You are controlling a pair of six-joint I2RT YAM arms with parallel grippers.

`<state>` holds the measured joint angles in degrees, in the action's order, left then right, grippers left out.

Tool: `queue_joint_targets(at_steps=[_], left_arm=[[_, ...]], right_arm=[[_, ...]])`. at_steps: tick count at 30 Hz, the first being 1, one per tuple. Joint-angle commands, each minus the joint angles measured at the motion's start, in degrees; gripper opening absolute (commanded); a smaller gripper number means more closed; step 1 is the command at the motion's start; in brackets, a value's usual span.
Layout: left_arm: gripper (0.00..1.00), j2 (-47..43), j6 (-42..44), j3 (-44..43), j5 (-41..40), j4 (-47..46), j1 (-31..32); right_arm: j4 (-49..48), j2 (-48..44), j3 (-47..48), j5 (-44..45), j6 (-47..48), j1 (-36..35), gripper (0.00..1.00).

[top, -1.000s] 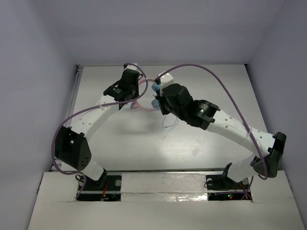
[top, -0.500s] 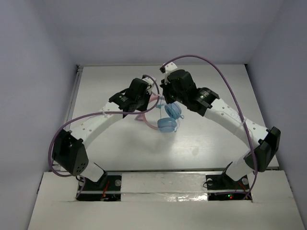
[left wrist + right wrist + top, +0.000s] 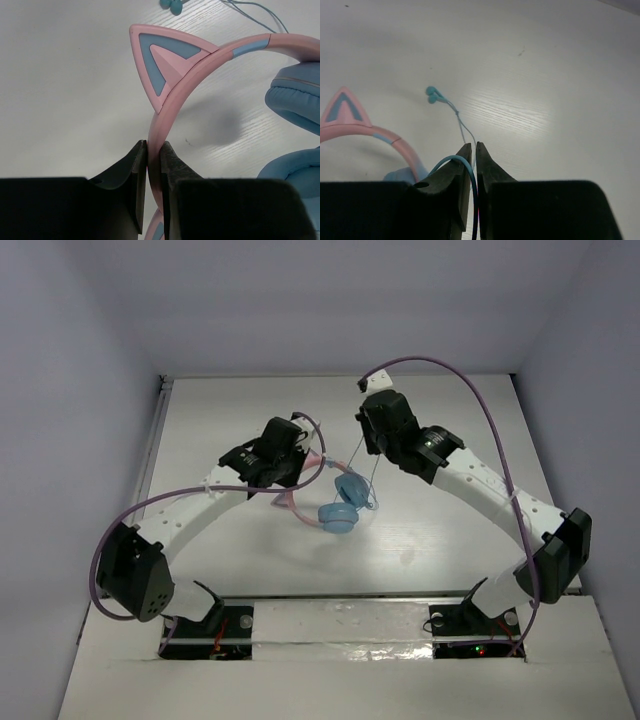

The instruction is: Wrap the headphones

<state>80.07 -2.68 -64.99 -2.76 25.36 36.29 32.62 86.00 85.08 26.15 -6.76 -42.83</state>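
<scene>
The headphones (image 3: 340, 504) hang between the arms, a little above the table. My left gripper (image 3: 300, 468) is shut on the pink headband (image 3: 167, 97) just below a cat ear (image 3: 162, 60). The two light-blue ear cups (image 3: 295, 100) are at the right of the left wrist view. My right gripper (image 3: 376, 443) is shut on the thin light-blue cable (image 3: 472, 185), which runs taut down to the ear cups (image 3: 350, 490). The cable's teal end pieces (image 3: 434, 95) lie on the table beyond the right fingers. The headband also shows in the right wrist view (image 3: 395, 142).
Thick purple robot cables (image 3: 480, 415) arc over both arms. The white table (image 3: 450, 530) is enclosed by walls at the back and sides, with a rail along its left edge (image 3: 155, 440).
The headphones came down and toward the near side with my left gripper. My right gripper drew away to the back right, stretching the cable out from the ear cups.
</scene>
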Motion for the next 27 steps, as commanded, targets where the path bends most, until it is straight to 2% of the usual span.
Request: queue_joint_targets(at_steps=[1,10,12,13,15,16,18,23,25,26,27], left_arm=[[0.00,-4.5,0.4,-0.7,2.5,-3.0,0.0],[0.00,-5.6,1.4,-1.5,12.3,-3.9,-0.5],[0.00,-5.8,0.8,-1.9,7.8,-3.3,-0.5],[0.00,-5.6,0.7,-2.1,5.9,-3.0,-0.5],[0.00,-5.5,0.6,-2.3,1.6,-2.2,-0.5],[0.00,-5.2,0.7,-2.3,1.6,-2.1,-0.5],[0.00,-4.4,0.2,-2.2,-3.4,-1.5,-0.5],[0.00,-3.0,-0.6,-2.7,-6.0,-1.3,-0.5],[0.00,-4.6,0.1,-2.5,-2.4,-2.2,-0.5],[0.00,-5.4,0.5,-2.2,4.2,-3.0,-0.5],[0.00,-5.9,0.7,-2.2,6.8,-3.8,-0.5]], right_arm=[[-3.0,-1.2,-2.8,6.1,-2.0,1.6,0.15],[-10.5,0.4,-6.0,5.1,-4.0,6.6,0.17],[-10.6,0.9,-6.0,5.1,-3.9,6.6,0.18],[-10.5,1.0,-6.1,4.1,-3.8,6.6,0.23],[-9.0,1.5,-6.5,4.5,-3.7,6.6,0.26],[-9.0,1.5,-6.3,4.9,-3.8,6.6,0.26],[-5.3,0.7,-5.7,4.3,-4.7,6.6,0.26],[-2.7,-3.3,-7.4,0.4,-7.5,6.6,0.31],[-1.9,-3.7,-8.1,-2.0,-9.1,6.6,0.31],[-3.5,-4.0,-9.6,-3.5,-9.2,6.6,0.29],[-4.8,-3.8,-10.2,-4.1,-8.8,6.6,0.29]])
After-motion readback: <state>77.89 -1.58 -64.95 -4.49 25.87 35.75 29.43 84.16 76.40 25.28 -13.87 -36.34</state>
